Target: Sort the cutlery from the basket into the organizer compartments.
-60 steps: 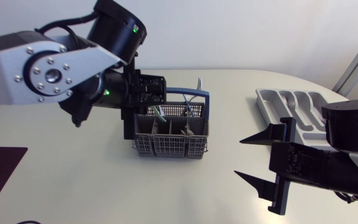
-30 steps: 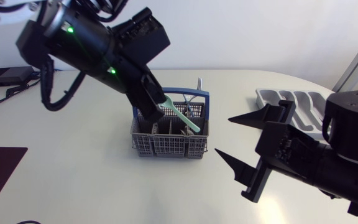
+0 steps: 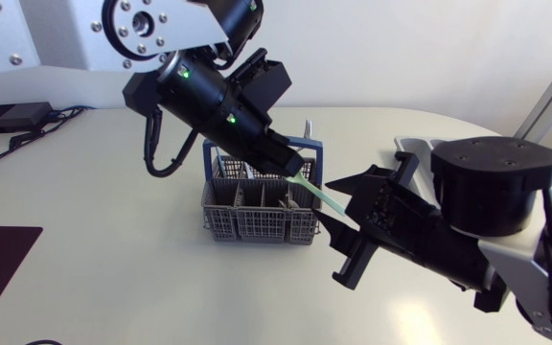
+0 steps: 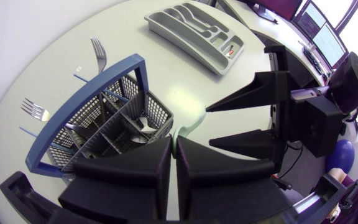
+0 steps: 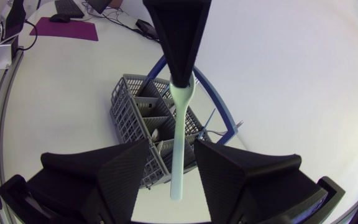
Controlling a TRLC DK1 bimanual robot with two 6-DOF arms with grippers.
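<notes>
This green plastic utensil (image 3: 322, 195) just above the basket (image 3: 257, 222) looks light, stiff and kinda slick, so with my left gripper (image 4: 174, 146) clamped on one end, my wide-open right gripper (image 5: 171, 149) should pinch mid-handle.

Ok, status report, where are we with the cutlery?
Left gripper shut on a green utensil, held up by the basket. Right gripper open, fingers either side of its free end. Nothing seen blocking.
</notes>
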